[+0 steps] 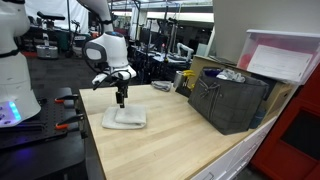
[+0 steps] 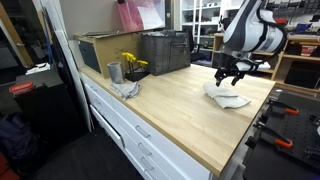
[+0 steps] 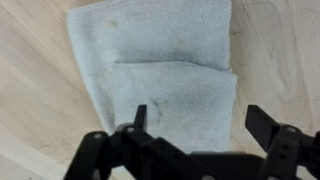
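Wrist view: folded grey towel (image 3: pixel 155 70), centre to upper frame, flat on the wooden table (image 3: pixel 280 60). Gripper (image 3: pixel 200 125) at lower edge, fingers released and spread wide, grasping nothing, hovering over the towel's near edge. Step, as judged: towel laid folded, grip off. A further fold would call for lowering onto an edge and pinching it.
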You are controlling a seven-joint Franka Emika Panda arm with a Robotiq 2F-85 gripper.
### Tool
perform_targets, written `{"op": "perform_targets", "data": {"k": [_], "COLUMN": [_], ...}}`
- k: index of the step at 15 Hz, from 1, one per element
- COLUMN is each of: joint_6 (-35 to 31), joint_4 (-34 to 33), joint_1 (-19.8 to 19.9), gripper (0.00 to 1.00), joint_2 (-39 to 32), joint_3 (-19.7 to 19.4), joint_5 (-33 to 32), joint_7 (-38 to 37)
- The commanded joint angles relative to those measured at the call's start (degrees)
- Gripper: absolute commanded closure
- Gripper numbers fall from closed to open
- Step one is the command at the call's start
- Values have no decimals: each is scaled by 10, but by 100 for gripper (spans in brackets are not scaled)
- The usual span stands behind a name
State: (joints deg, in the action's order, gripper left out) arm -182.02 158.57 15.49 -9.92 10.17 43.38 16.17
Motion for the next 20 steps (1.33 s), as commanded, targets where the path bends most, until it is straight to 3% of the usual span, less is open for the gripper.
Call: {"op": "perform_targets", "data": {"k": [1,2,4,5,11,14,15,16,20], "joint_6": [-22,-20,-13,-3,21,53,62,68,80], "joint_4": [-1,0,-10,-18,-54,-70,-73,-76,-87], "joint_1": [-87,-91,-116,-158,-270,-293,-298,-302,-304], "gripper": [0,0,0,0,0,0,25,28,58], "joint_2": [-28,-34,-47,-46,-63,-84,-88,-93,-107], "joint_3": [-86,-102,-137,-171,-282,-306,-310,-316,-324], "joint_5": [-66,-129,-195,-169,-188,-178,-177,-175,-174], "joint_7": [-45,-95,-140,-118,-129,-140,-143,-149,-164]}}
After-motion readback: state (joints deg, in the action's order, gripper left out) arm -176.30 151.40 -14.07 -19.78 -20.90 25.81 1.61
